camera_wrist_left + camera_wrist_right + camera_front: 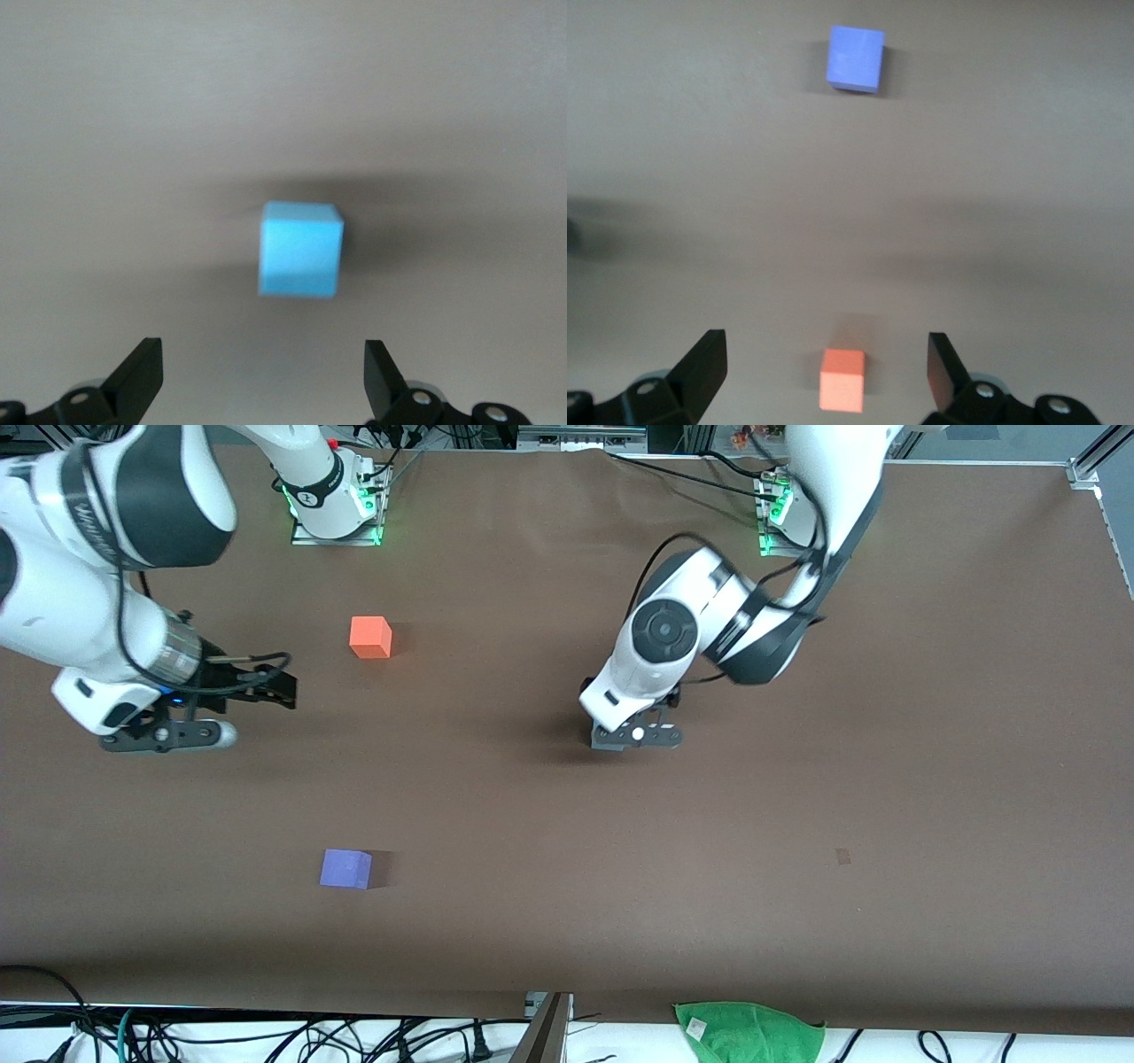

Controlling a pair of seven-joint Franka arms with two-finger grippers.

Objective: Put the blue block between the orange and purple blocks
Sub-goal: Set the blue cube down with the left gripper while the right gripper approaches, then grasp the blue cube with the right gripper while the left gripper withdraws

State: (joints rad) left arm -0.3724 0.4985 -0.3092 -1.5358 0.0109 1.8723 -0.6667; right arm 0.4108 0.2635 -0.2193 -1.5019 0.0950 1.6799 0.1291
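Note:
The blue block [301, 248] lies on the brown table straight below my left gripper [263, 347], which is open and empty above it. In the front view the left hand [633, 731] hangs low over the middle of the table and hides the block. The orange block [370, 638] lies toward the right arm's end of the table, and the purple block [346, 869] lies nearer to the front camera than it. My right gripper [273, 688] is open and empty, high over the table beside the orange block. Its wrist view shows the orange block [842, 392] and the purple block [856, 58].
A green cloth [749, 1032] lies off the table's front edge, with cables along that edge. The arm bases [337, 509] stand at the table's back edge. A small dark mark [842, 856] is on the table toward the left arm's end.

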